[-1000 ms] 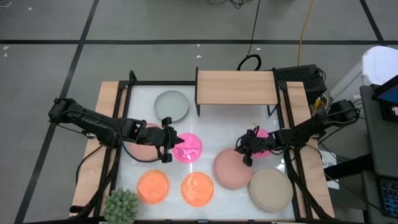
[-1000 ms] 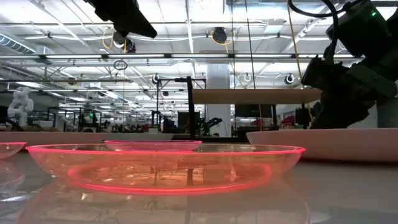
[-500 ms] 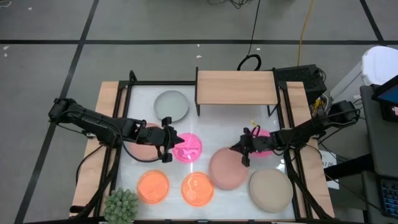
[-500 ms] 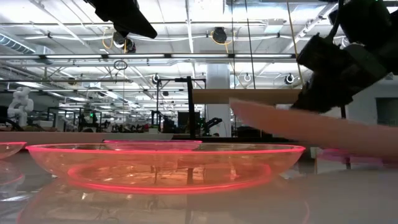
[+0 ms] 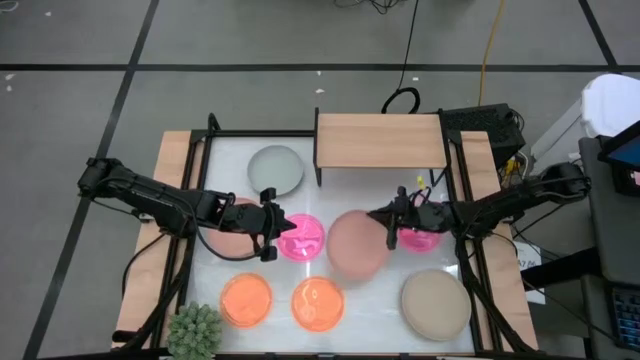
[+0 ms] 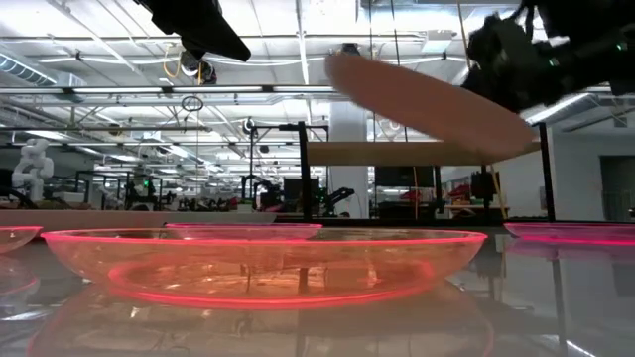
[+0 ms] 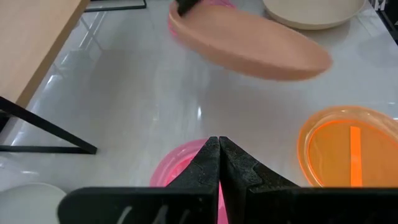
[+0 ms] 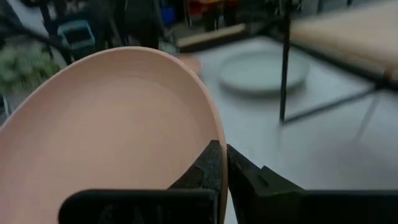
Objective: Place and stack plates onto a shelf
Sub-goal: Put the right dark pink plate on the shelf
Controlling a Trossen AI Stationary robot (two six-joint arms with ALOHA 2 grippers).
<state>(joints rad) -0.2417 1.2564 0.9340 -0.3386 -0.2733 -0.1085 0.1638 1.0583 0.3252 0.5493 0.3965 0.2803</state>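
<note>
The right hand (image 5: 391, 222) grips the rim of a dusty-pink plate (image 5: 357, 243), holding it tilted above the desk (image 5: 370, 180), in front of the shelf (image 5: 379, 141). The left hand (image 5: 272, 229) is clenched empty over a magenta plate (image 5: 301, 238), well left of the shelf.

Spiky green plant (image 5: 195, 330) sits at table's near-left corner, just left of the orange dishes. White tabletop (image 5: 375, 185) w/ light-wood side strips (image 5: 170, 170), black frame rails along both sides. Floor around is grey w/ dark tile lines (image 5: 130, 70). Black cable (image 5: 405, 60) & yellow cable (image 5: 490, 45) run across floor behind table. Black box of electronics (image 5: 485, 122) at far-right corner. Low view: lab hall w/ ceiling lights, white humanoid figure (image 6: 30, 164) far left.
</note>
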